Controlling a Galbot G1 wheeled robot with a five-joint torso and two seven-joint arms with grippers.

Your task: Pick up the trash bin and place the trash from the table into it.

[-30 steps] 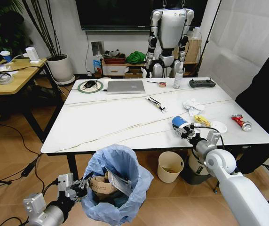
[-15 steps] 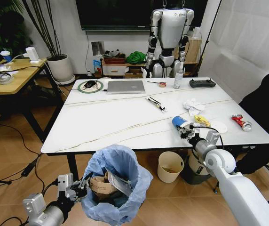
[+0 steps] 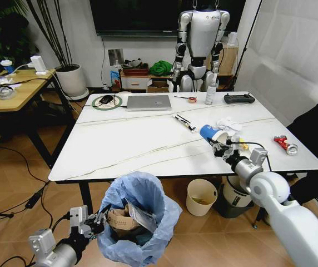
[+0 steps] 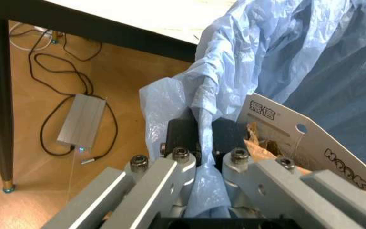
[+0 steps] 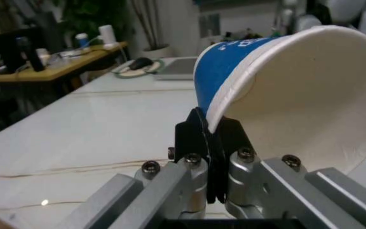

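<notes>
Trash bin, round, dark, blue-bag-lined [image 3: 139,219]: left gripper [image 3: 94,223] clamped on liner at 9 o'clock. Right gripper [image 3: 221,146] pinches blue paper cup [image 3: 212,134] rim above white table [image 3: 131,147]; carry level toward 7 o'clock, release over opening.

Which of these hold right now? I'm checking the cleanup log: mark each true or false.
1. The right hand pinches the rim of the blue paper cup. True.
2. The left hand is open. False: it is shut on the crinkled light-blue plastic bag of the round trash bin.
3. The flattened brown cardboard box lies on the glossy white table. False: it is in the bin.
4. The red drink can lies on the table. True.
</notes>
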